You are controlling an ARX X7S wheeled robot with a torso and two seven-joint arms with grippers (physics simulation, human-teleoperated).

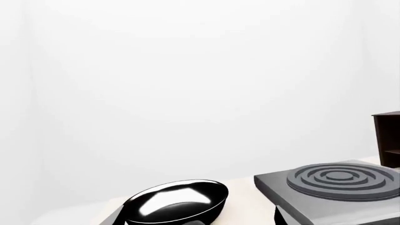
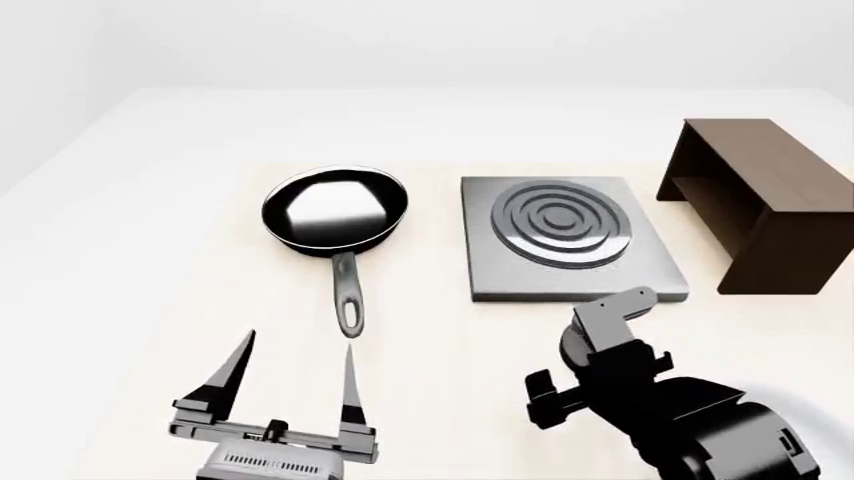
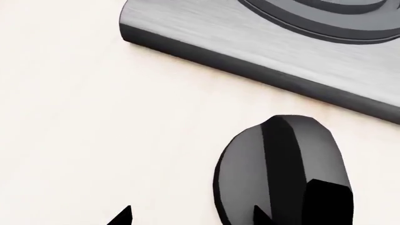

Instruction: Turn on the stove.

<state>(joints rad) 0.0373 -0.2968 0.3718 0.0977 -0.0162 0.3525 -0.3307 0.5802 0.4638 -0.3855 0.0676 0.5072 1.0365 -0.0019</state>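
The stove [image 2: 567, 240] is a flat dark-grey slab with raised burner rings, lying mid-table; its near edge [image 3: 262, 51] fills the far side of the right wrist view. Its separate black round knob [image 3: 281, 173] sits on the table just in front of that edge, hidden under my right arm [image 2: 614, 370] in the head view. My right gripper [image 3: 190, 218] is open just short of the knob, with one fingertip [image 3: 259, 216] in front of the knob's face and the other off to its side. My left gripper [image 2: 299, 342] is open and holds nothing, near the front edge in front of the pan's handle.
A black frying pan [image 2: 334, 210] lies left of the stove, its handle [image 2: 347, 295] pointing toward me; it also shows close in the left wrist view as the pan [image 1: 178, 201]. A dark brown open box [image 2: 761, 200] stands right of the stove.
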